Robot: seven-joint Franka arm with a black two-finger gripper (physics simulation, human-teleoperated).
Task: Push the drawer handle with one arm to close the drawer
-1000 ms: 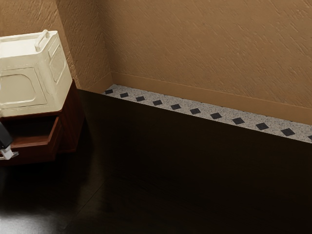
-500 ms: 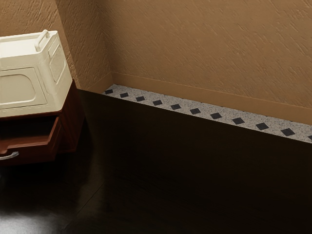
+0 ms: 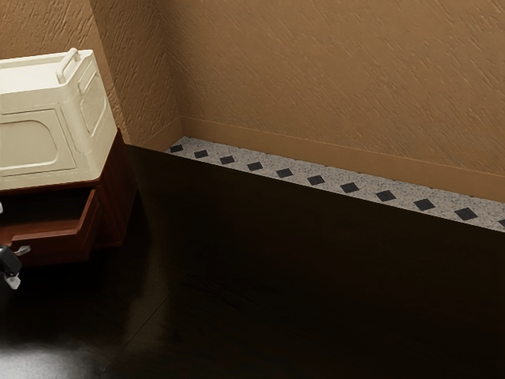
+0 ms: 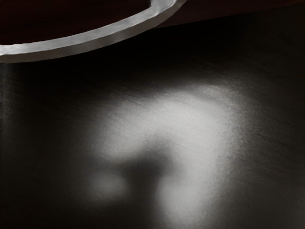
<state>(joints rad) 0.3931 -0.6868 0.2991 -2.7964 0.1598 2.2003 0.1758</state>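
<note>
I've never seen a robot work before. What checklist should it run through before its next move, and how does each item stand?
1. Drawer standing open, ready for pushing: ok.
2. Gripper close by the handle: ok.
3. Gripper actually touching the handle: cannot tell.
4. Cream box resting on top of the cabinet, above the drawer: ok.
5. Nothing inside the drawer that could jam it: cannot tell, too dark.
</note>
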